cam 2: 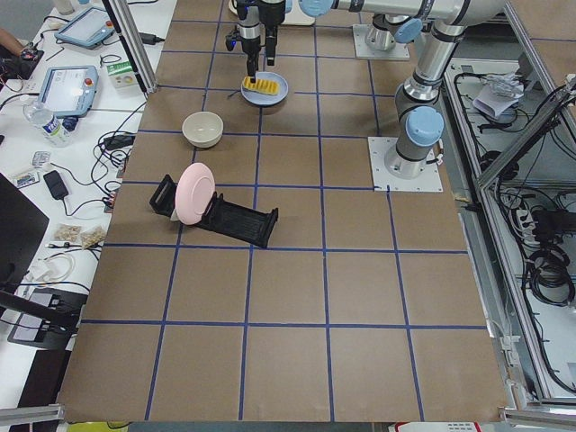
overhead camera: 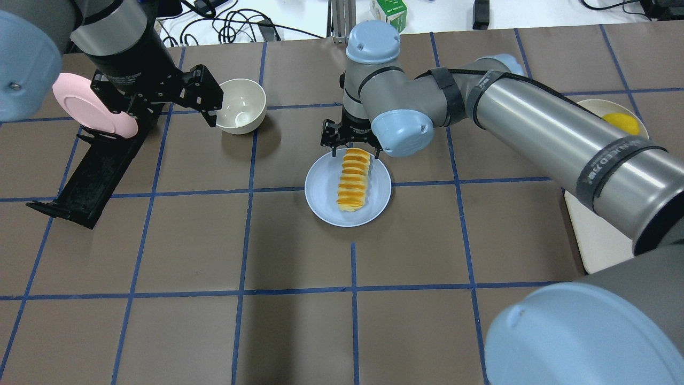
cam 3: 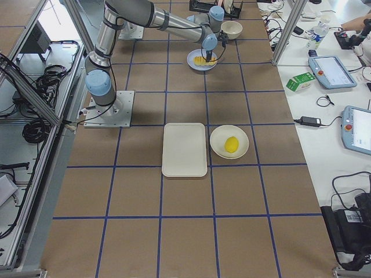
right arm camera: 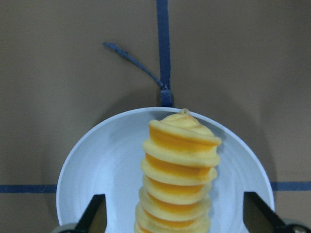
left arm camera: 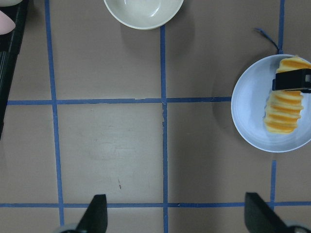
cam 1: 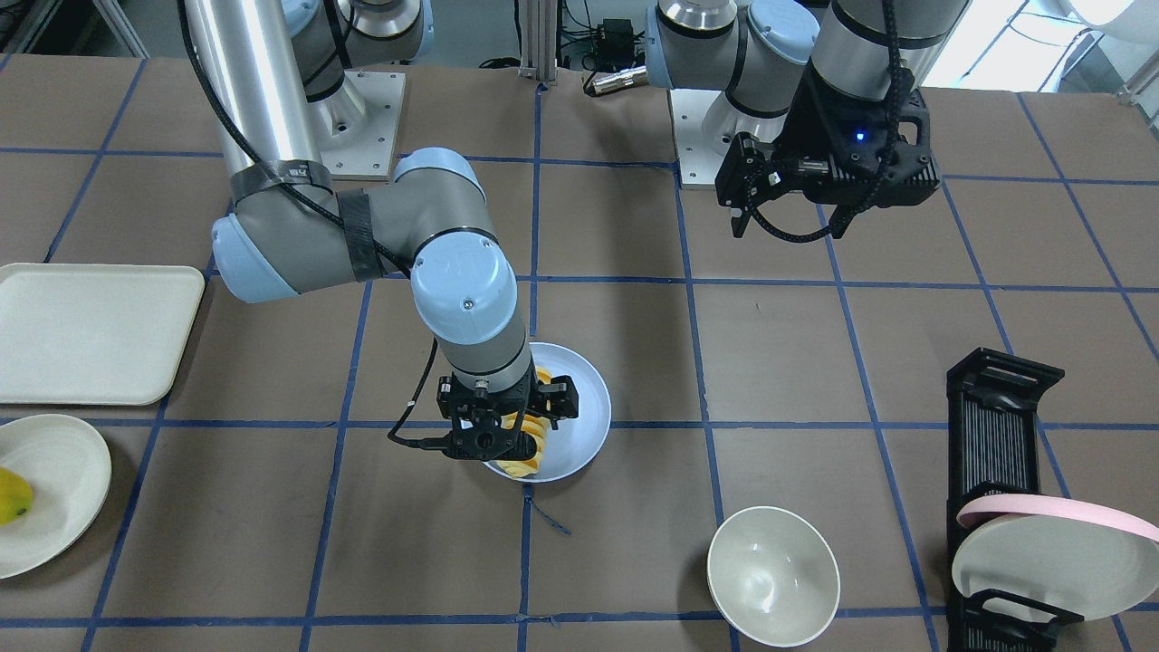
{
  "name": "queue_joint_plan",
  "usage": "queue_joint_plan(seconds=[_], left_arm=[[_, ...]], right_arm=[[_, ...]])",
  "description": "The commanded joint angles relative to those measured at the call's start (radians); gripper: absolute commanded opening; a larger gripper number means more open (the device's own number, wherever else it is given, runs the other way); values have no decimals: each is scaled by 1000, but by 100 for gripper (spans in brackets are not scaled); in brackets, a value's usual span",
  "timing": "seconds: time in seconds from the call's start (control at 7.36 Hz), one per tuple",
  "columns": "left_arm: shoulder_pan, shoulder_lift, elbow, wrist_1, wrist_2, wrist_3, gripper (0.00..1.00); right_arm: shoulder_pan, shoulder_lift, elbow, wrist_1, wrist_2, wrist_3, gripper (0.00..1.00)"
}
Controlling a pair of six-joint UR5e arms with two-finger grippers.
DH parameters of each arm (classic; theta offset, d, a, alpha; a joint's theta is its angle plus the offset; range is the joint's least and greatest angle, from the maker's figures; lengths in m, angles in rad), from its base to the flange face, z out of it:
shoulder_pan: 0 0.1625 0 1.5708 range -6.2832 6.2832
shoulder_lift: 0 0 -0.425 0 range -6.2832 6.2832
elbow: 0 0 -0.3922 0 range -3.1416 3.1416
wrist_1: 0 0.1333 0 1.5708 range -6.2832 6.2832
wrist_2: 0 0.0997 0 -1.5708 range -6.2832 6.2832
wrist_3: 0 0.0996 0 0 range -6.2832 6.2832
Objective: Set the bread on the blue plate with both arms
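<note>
The bread [overhead camera: 353, 179] lies lengthwise on the blue plate [overhead camera: 323, 187] near the table's middle; it also shows in the right wrist view [right arm camera: 177, 165] and the left wrist view [left arm camera: 284, 114]. My right gripper [overhead camera: 355, 154] hangs over the bread's far end, open, its fingers [right arm camera: 97, 216] wide apart on either side and clear of the loaf. My left gripper [overhead camera: 211, 101] is open and empty, held high above the table near the white bowl, well left of the plate [left arm camera: 248, 107].
A white bowl [overhead camera: 241, 105] stands left of the plate. A black dish rack [overhead camera: 91, 176] holds a pink-rimmed plate [overhead camera: 93, 104]. A cream tray [cam 1: 90, 330] and a cream plate [cam 1: 63, 471] with a yellow fruit [cam 1: 14, 496] sit on the robot's right.
</note>
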Motion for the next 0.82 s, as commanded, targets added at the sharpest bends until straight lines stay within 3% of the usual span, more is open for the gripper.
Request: queue_joint_plan(seconds=[0.0, 0.41, 0.68], left_arm=[[1, 0, 0, 0, 0, -1, 100], [0, 3, 0, 0, 0, -6, 100], [-2, 3, 5, 0, -9, -6, 100]], right_arm=[[-60, -148, -61, 223, -123, -113, 100], [-273, -403, -46, 464, -116, -331, 100], [-283, -518, 48, 450, -109, -340, 100]])
